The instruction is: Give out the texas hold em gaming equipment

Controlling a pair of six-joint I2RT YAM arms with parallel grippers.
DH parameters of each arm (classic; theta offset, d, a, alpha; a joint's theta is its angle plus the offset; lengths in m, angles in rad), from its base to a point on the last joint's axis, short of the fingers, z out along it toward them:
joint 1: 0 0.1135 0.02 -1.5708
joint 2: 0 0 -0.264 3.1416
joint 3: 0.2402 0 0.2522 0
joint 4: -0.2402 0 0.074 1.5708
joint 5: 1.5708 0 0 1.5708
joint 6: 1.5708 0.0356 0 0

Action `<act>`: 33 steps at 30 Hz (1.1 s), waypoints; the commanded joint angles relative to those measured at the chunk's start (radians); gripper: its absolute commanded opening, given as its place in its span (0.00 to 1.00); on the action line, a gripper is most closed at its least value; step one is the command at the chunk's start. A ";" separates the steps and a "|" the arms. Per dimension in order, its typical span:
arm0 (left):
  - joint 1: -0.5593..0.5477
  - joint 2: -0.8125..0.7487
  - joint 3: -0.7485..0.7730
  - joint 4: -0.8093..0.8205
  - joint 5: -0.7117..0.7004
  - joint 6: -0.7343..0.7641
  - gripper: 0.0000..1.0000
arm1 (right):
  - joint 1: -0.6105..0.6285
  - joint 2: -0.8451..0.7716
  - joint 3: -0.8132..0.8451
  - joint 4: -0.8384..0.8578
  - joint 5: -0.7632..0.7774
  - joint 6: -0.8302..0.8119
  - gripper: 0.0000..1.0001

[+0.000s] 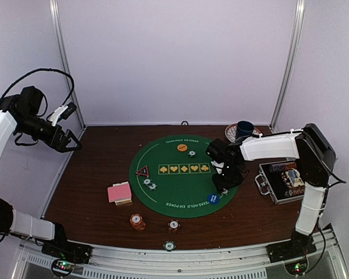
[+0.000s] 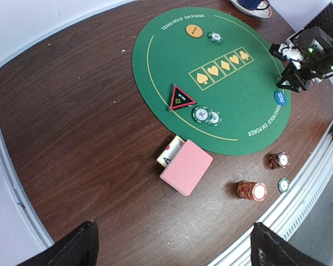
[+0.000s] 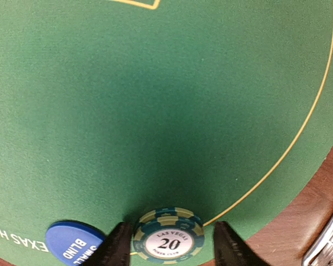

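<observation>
The green poker mat (image 1: pixel 183 174) carries an orange disc (image 1: pixel 182 147), a green chip (image 1: pixel 191 153), a red-black triangle marker (image 1: pixel 142 171), two green chips (image 1: pixel 149 184) and a blue disc (image 1: pixel 213 199). Pink-backed cards (image 1: pixel 120 193) lie left of the mat. An orange-red chip stack (image 1: pixel 137 221) and a dark stack (image 1: pixel 173 225) stand in front. My right gripper (image 3: pixel 169 249) is open, low over the mat's right edge, its fingers (image 3: pixel 114 246) either side of a small green "20" chip stack (image 3: pixel 168 239) beside the blue disc (image 3: pixel 72 244). My left gripper (image 2: pixel 175 255) is wide open and empty, raised at far left.
A metal-edged black case (image 1: pixel 282 181) lies open at the right, close to the right arm. A dark blue cup (image 1: pixel 244 129) on a saucer stands at the back right. One chip (image 1: pixel 170 246) lies by the front rail. White walls enclose the table.
</observation>
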 commanded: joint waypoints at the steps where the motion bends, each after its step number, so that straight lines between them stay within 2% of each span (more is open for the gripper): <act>1: 0.003 -0.004 0.020 -0.015 0.004 0.017 0.97 | -0.006 -0.019 -0.004 -0.014 0.047 -0.004 0.59; 7: 0.003 -0.006 0.002 -0.016 0.000 0.022 0.98 | 0.036 -0.105 0.072 -0.110 0.118 -0.024 0.69; 14: 0.003 -0.017 -0.027 0.006 -0.001 0.025 0.98 | 0.260 -0.121 0.274 -0.176 0.129 -0.042 0.79; 18: 0.003 -0.024 -0.044 0.015 -0.003 0.025 0.98 | 0.388 -0.045 0.430 -0.167 0.041 -0.069 0.84; 24: 0.003 -0.029 -0.048 0.024 -0.011 0.024 0.98 | 0.529 0.134 0.677 -0.181 -0.009 -0.172 0.92; 33: 0.003 -0.013 -0.036 0.036 0.009 0.015 0.98 | 0.608 0.413 1.000 -0.262 -0.046 -0.264 0.98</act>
